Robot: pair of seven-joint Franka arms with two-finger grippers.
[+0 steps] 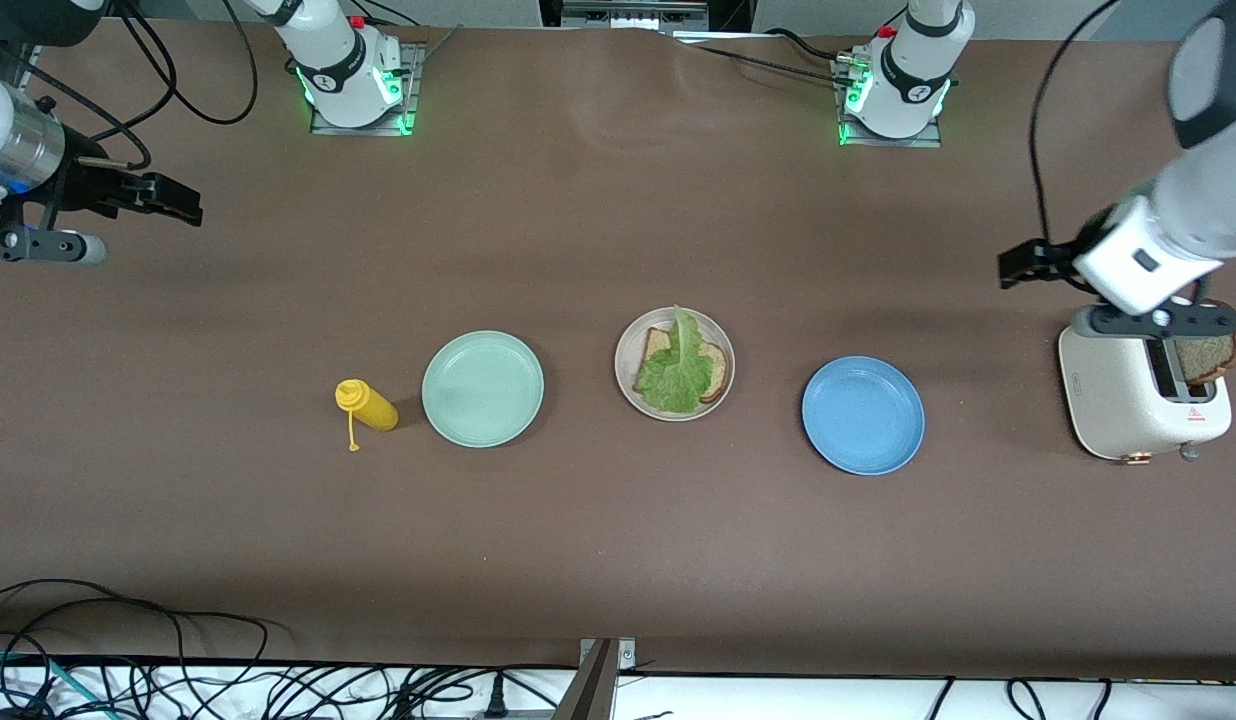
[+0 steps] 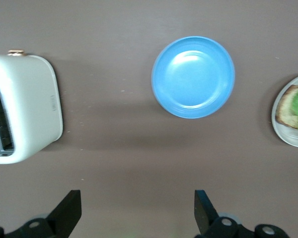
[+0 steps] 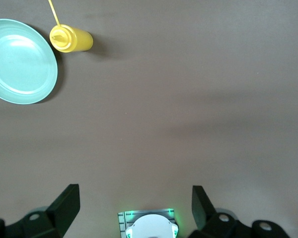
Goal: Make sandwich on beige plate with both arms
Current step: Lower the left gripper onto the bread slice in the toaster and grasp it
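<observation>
One slice (image 1: 1206,357) left in the toaster (image 1: 1138,400): drop the spread-open left gripper (image 2: 136,213) squarely astride it, pinch mid-crust, lift straight toward the beige plate (image 1: 722,345); right gripper (image 3: 135,210) idle, unclenched.

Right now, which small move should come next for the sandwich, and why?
Probably lower the open left gripper onto the toast standing in the toaster. The beige plate holds only one slice under lettuce, so a top slice is missing.
</observation>
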